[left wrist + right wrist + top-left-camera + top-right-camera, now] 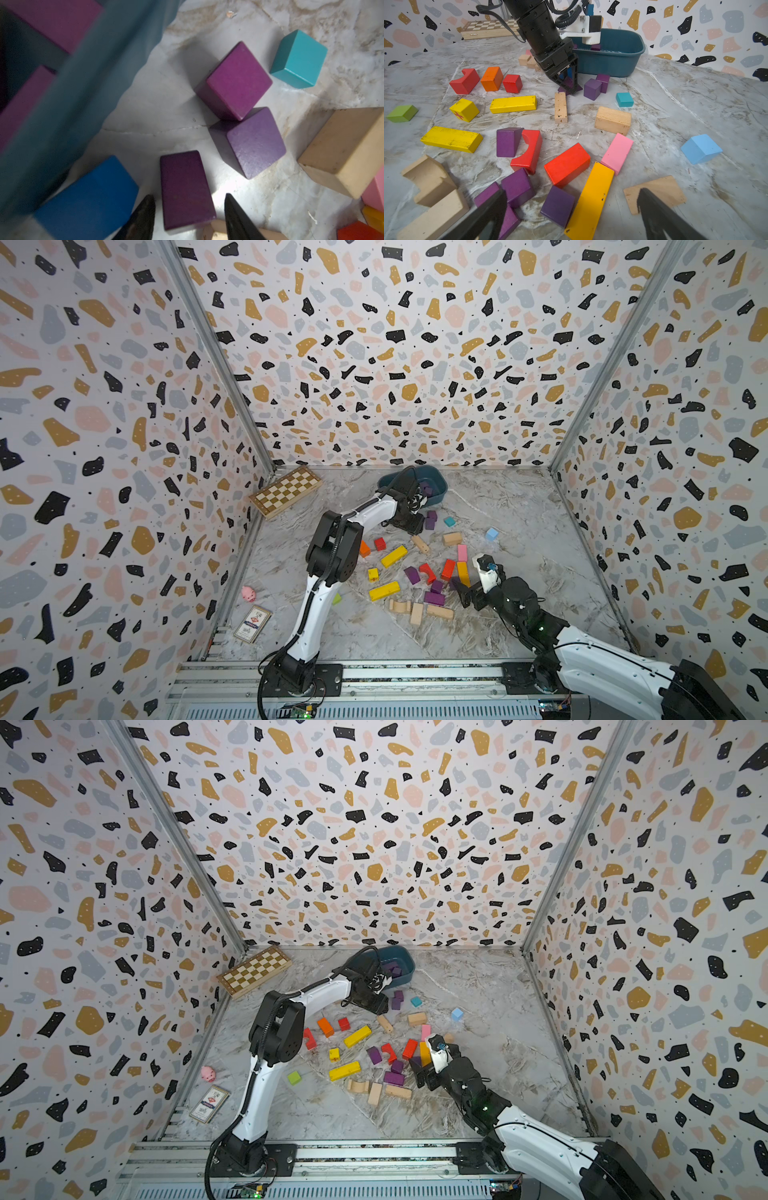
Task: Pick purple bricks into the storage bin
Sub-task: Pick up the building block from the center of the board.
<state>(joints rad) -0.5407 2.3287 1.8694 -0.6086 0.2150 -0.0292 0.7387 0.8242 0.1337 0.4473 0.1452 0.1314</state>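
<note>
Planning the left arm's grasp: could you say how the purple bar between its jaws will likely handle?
The purple bar looks like rigid painted wood, so it probably won't flex. Lying flat, it seems unlikely to roll. Its matte faces should grip reasonably.

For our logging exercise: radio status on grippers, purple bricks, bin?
Left gripper astride purple bar, not yet clamped. Right gripper open over purple bricks. Some in storage bin. Blue block beside the bar.
</note>
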